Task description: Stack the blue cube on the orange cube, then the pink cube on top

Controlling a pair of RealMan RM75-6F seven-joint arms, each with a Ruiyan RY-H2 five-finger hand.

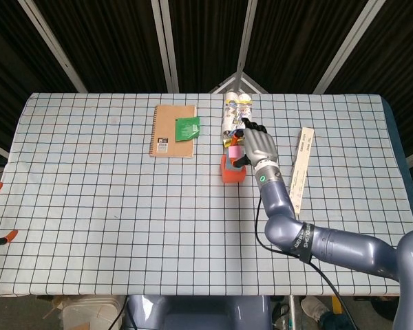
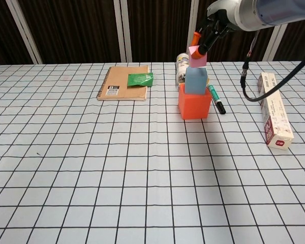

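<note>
Our right hand (image 2: 209, 31) pinches the pink cube (image 2: 197, 56) atop the blue cube (image 2: 195, 81), itself stacked on the orange cube (image 2: 194, 105).

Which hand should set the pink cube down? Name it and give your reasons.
The right hand: it already holds the pink cube just over the blue cube, which sits on the orange cube. The left hand is empty.

Head view looked steeply down on the whole desk (image 1: 89, 206); chest view sat low, facing across it, both sharing its middle.
</note>
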